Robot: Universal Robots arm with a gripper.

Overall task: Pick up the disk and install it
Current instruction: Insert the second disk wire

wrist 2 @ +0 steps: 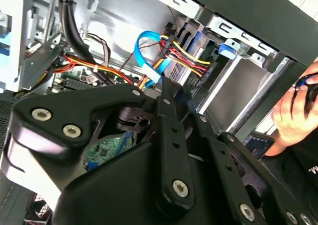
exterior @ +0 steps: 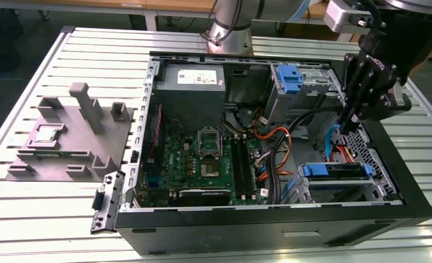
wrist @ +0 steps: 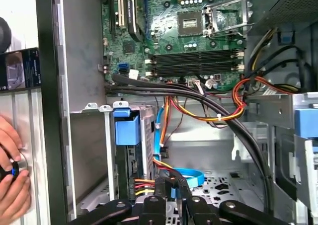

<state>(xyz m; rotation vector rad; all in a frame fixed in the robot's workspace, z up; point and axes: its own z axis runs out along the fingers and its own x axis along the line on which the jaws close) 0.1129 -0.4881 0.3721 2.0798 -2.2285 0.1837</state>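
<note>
Where the open computer case (exterior: 413,203) lies on the slatted bench (exterior: 40,219), the disk (exterior: 334,171) sits in its bay at the case's near corner on the exterior view's right — a dark slab in a bright blue carrier. The tool (exterior: 345,127) hangs fingers-down just above it, amid the cables (exterior: 278,143); its fingers are slightly parted. The case wall stands close beside.

Matt black plastic on the gripper (exterior: 347,129). Bare grey sheet metal inside the computer case (exterior: 274,233), beside its glossy green motherboard (exterior: 201,164). Bright blue smooth plastic on the disk (exterior: 336,171) carrier.
</note>
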